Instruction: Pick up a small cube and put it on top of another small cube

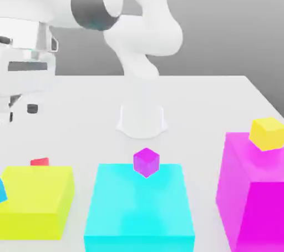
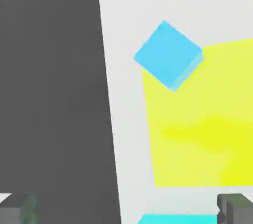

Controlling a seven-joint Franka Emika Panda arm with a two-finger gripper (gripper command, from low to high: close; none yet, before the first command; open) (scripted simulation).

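Three big blocks line the near side of my white table point(image 1: 222, 95): a yellow block point(image 1: 36, 201) at the exterior view's left, a cyan block point(image 1: 141, 206) in the middle, a magenta block point(image 1: 252, 190) at the right. All are plain, smooth, flat-coloured boxes with no lettering. A small magenta-purple cube point(image 1: 146, 162) sits on the cyan block's far edge, and a small yellow cube point(image 1: 267, 133) rests on the magenta block. The small cube point(image 1: 39, 162), tiny and red, lies on the table just behind the yellow block. A small light-blue cube point(image 2: 169, 55) sits tilted at the yellow block's corner. My gripper point(image 2: 126, 208) hangs above that corner, fingers point(image 2: 236, 208) spread wide, holding nothing.
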